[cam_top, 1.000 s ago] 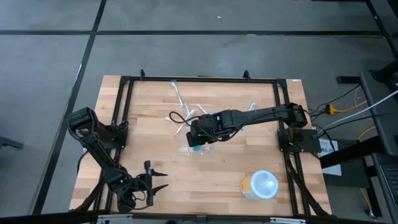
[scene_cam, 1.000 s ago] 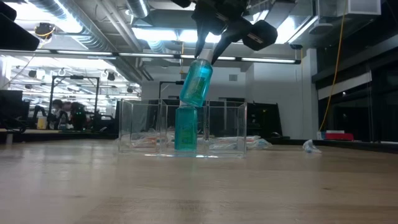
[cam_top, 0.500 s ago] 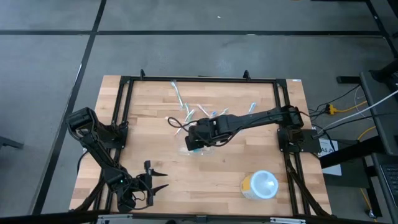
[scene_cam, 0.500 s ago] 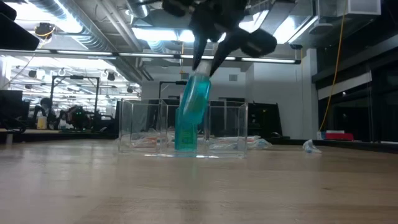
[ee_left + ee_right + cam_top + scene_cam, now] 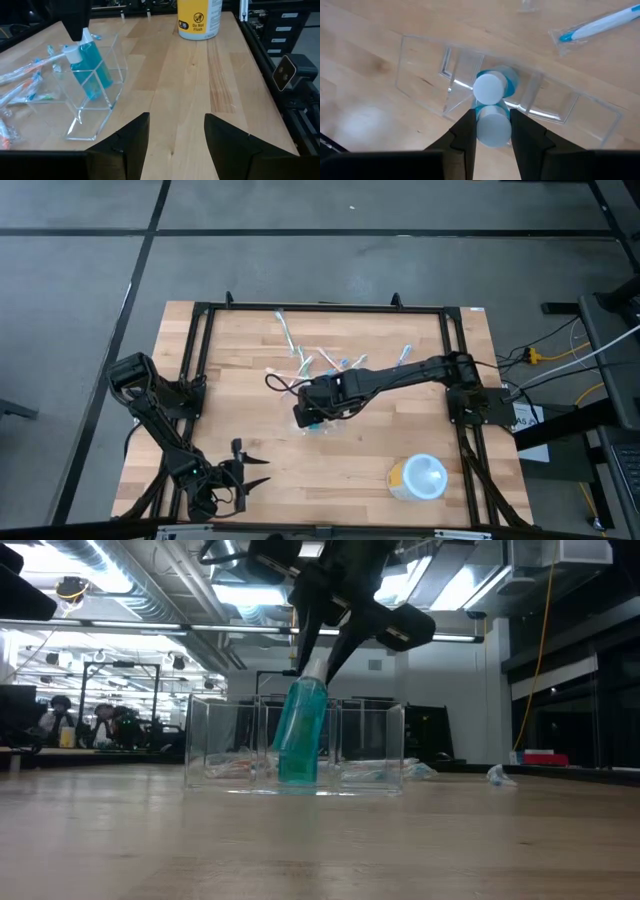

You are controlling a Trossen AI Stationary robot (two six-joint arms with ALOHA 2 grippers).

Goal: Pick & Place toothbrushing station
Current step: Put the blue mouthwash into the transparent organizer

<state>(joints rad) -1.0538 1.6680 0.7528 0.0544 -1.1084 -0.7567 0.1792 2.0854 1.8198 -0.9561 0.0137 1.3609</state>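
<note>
low view has your right gripper (image 5: 318, 658) up over the toothbrushing station (image 5: 294, 747), its fingers clamped on the white cap of a teal bottle (image 5: 299, 732). the bottle leans, with its bottom inside the clear holder's middle compartment. from the right wrist view you're looking straight down on that cap between the two dark fingers (image 5: 463, 131), with the holder's clear walls around it.

high view puts the station (image 5: 318, 418) about mid-desk, just in front of a scatter of wrapped toothbrushes (image 5: 300, 360). a few sit close behind the holder. the round white and yellow container (image 5: 418, 477) is well apart, toward the front right of the desk (image 5: 360, 455).

your left gripper (image 5: 250, 470) is parked at the front left corner, fingers spread and holding nothing. left wrist view shows bare wood between them.
</note>
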